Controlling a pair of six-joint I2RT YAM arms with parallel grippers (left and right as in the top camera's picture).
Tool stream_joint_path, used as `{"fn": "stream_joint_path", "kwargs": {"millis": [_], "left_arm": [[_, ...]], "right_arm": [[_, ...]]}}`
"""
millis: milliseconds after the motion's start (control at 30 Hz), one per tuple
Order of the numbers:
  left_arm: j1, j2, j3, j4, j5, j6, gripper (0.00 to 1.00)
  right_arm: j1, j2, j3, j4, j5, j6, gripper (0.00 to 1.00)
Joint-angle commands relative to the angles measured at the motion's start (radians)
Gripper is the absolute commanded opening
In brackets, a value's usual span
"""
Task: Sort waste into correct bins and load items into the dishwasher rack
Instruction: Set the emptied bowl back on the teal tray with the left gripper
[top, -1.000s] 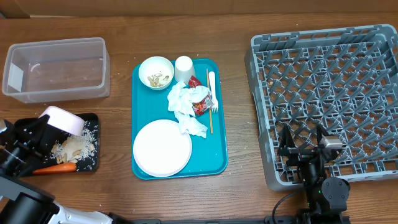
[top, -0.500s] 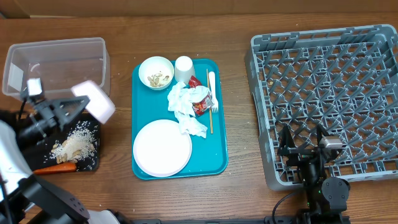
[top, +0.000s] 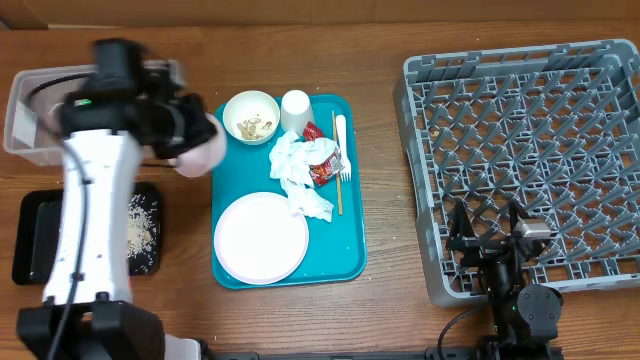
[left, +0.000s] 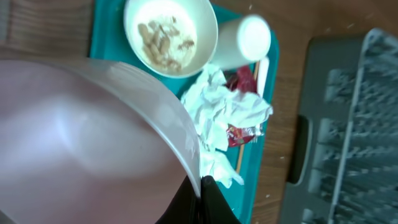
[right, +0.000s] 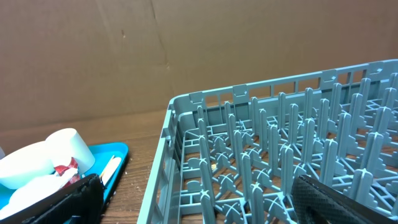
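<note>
A brown wooden worktop (top: 385, 150) ends at a cardboard wall (right: 93, 56) on the far side. A teal tray (top: 352, 232) sits at the centre and carries a plate (top: 261, 238), a bowl of scraps (top: 251, 116), a cup (top: 296, 108), napkins (top: 295, 170), a wrapper (top: 325, 165), a fork (top: 341, 140) and a stick (top: 337, 185). The grey rack (top: 530, 150) fills 3 o'clock and reaches the right edge. A clear tub (top: 25, 110) lies at 10 o'clock and a black tray (top: 40, 235) at 8. The left hand (left: 200, 198) is clenched on the rim of a small bowl (top: 200, 155), held above bare wood between tub and teal tray. The right hand (top: 486, 238), fingers spread wide and holding nothing, sits at 5 o'clock by the rack's near left corner. A strip of bare wood separates teal tray from rack.
</note>
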Motion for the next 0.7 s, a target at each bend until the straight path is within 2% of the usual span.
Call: {"fn": "stream_joint_path", "kwargs": {"millis": [0,167,433,533,667], "left_arm": [[-0.175,0.031,0.005,-0.002,-0.301,-0.113,0.04],[-0.314,0.180,0.005,0.037,-0.452,-0.154,0.04],[-0.319,0.356,0.005,0.041,-0.451,-0.198,0.04],[-0.319,0.367,0.005,0.046,-0.451,-0.198,0.11],[-0.319,0.367,0.005,0.046,-0.452,-0.197,0.15]], "right_arm": [[0.002,-0.007,-0.010,0.006,0.009,-0.006,1.00],[0.002,-0.007,-0.010,0.006,0.010,-0.006,1.00],[0.002,-0.007,-0.010,0.006,0.010,-0.006,1.00],[0.002,-0.007,-0.010,0.006,0.010,-0.006,1.00],[0.002,-0.007,-0.010,0.006,0.010,-0.006,1.00]]}}
